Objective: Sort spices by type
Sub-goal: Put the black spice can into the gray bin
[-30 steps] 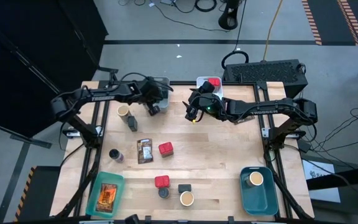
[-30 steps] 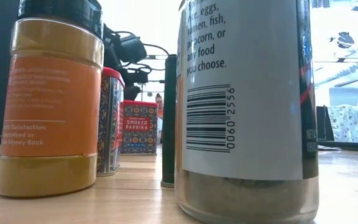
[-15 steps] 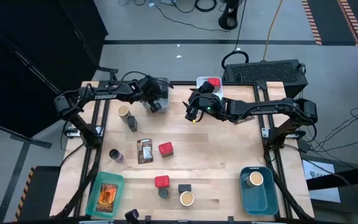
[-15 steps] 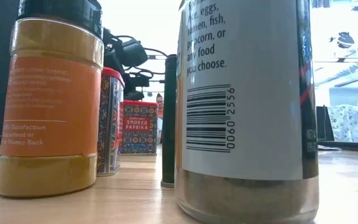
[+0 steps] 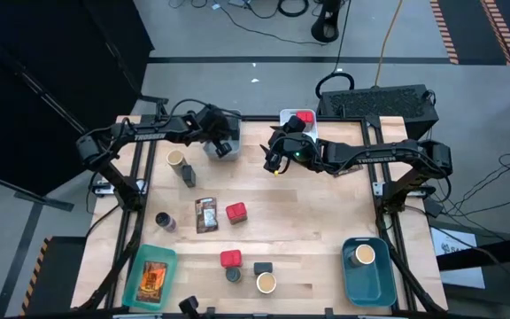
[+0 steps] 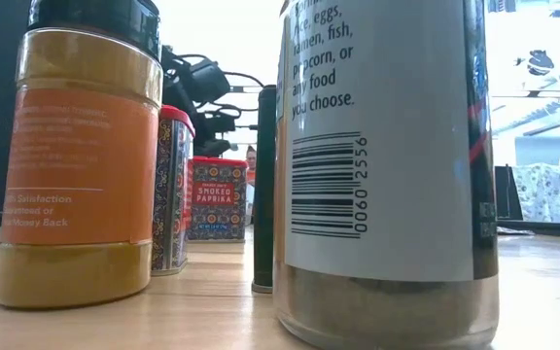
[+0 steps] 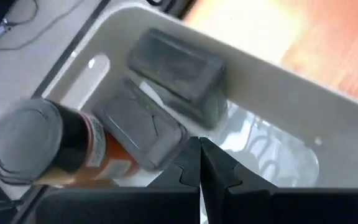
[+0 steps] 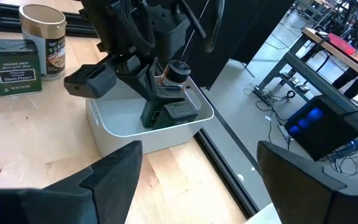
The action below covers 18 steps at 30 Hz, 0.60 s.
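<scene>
On the wooden table [image 5: 326, 221], a few spices sit binned, most still loose. My left gripper [image 7: 201, 163], fingers pressed together, hangs over the white bin [image 7: 278, 81] holding grey tins [image 7: 176, 78].

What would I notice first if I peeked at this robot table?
Probably the left gripper, reaching down into the white bin at the table's far edge, fingers closed together, beside grey tins and a dark-capped jar. Next, the huge spice jars right at the low camera: an orange-labelled one and a white-labelled one with a barcode. The right gripper waits open near the table's far middle.
</scene>
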{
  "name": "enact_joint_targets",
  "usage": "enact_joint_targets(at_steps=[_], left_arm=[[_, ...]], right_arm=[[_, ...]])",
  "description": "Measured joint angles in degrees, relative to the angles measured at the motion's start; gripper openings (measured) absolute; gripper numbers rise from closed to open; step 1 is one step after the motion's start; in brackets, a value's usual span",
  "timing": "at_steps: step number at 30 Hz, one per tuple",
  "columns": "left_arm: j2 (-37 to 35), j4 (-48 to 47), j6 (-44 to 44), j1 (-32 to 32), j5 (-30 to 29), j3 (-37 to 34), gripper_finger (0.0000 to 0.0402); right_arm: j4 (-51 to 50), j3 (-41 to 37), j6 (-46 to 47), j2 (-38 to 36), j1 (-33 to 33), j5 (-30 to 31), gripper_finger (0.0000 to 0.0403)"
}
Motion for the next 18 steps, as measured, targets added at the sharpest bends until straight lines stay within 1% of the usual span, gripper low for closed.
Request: enact_joint_targets(at_steps=[3,7,12,15,18], left_arm=[[-0.5,-4.2,0.4,-0.2,0.0,0.0,0.0002],[-0.5,-8.6,4.0,0.0,-0.2,0.0,0.0002],[-0.3,-5.0,4.2,1.4,-1.8,0.0,0.0002],[-0.3,-2.3,4.3,1.9,-1.7,0.0,0.0002],[-0.3,-1.5,4.3,2.4,-1.2,0.0,0.0002]], right_arm=[[0.0,0.0,0.0,0.0,0.0,0.0,0.0300],[0.0,0.0,0.0,0.0,0.0,0.0,0.0300],[0.0,0.0,0.0,0.0,-0.5,0.0,0.0300],[0.0,0.0,0.1,0.0,-0.7,0.0,0.0300],[-0.1,0.0,0.1,0.0,-0.8,0.0,0.0300]])
